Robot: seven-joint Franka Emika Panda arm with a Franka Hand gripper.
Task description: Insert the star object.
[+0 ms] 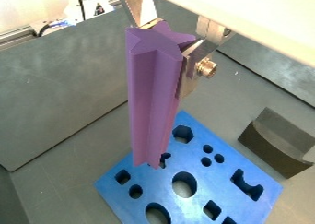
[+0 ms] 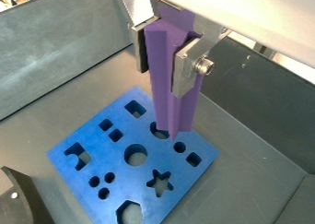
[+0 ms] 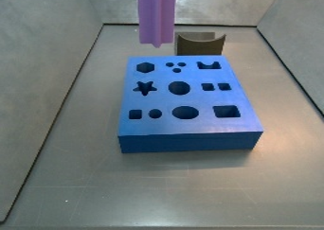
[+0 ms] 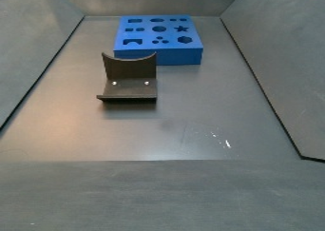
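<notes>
My gripper (image 1: 167, 57) is shut on the star object (image 1: 153, 89), a long lilac peg with ridged sides, gripping it near its upper end; both wrist views show this (image 2: 167, 62). The peg (image 2: 172, 89) hangs upright above the blue holed block (image 2: 129, 177), its lower end over the block's near left part and clear of the top. The star-shaped hole (image 2: 159, 182) lies apart from the peg's tip. In a side view the peg (image 3: 155, 14) comes down from the top edge above the block (image 3: 190, 139), with the star hole (image 3: 146, 86) at the block's left. The gripper is out of both side views.
A brown curved piece (image 3: 199, 40) stands on the floor just behind the block; it also shows in a side view (image 4: 127, 78) in front of the block (image 4: 159, 54). Grey walls (image 3: 76, 73) enclose the floor on all sides.
</notes>
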